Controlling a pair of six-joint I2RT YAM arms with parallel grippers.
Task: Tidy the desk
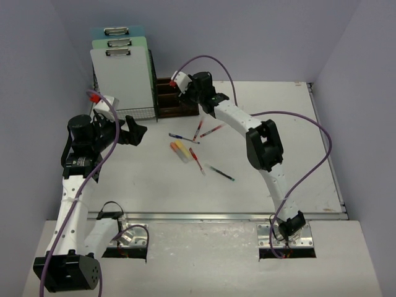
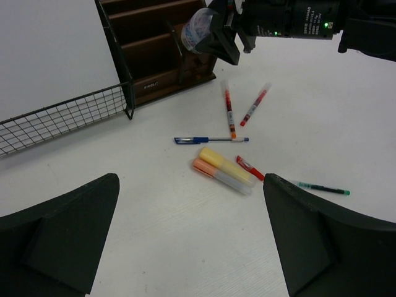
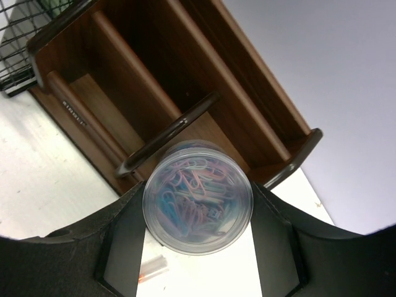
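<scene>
A white desk [image 1: 154, 185], closed in by pale lavender walls, is spread beneath and around both claws. The right claw [image 3: 198, 213] is seen pinching a clear round tub of paper clips [image 3: 197, 185], one finger pressed to either side of its wall. The tub is carried tilted, yet its contents are kept in. Directly beneath this claw the dark wooden organiser [image 3: 142, 80] is found, its slots open upward. The tub is judged to be held there for lowering into a compartment, though which one cannot be told. A curved dark bar of the organiser crosses just under the tub and may have to be cleared on the way down.

The left claw [image 2: 189, 213] is spread wide, and nothing is held in it above the bare desk. Just ahead of its fingertips a yellow highlighter [image 2: 226, 166] and an orange highlighter [image 2: 213, 174] lie side by side, touching. Beyond them a blue pen [image 2: 210, 140] is laid crosswise, and farther on two red pens [image 2: 228, 108] lie apart. Ahead and to the right a green pen [image 2: 322, 188] is seen. Ahead and to the left a black wire-mesh rack [image 2: 62, 120] stands beside the organiser, with clipboards [image 1: 120, 74] upright in it. The loose pens are judged to be the work left. The right arm, stretched across beyond them, could block the left claw's way to the organiser.
</scene>
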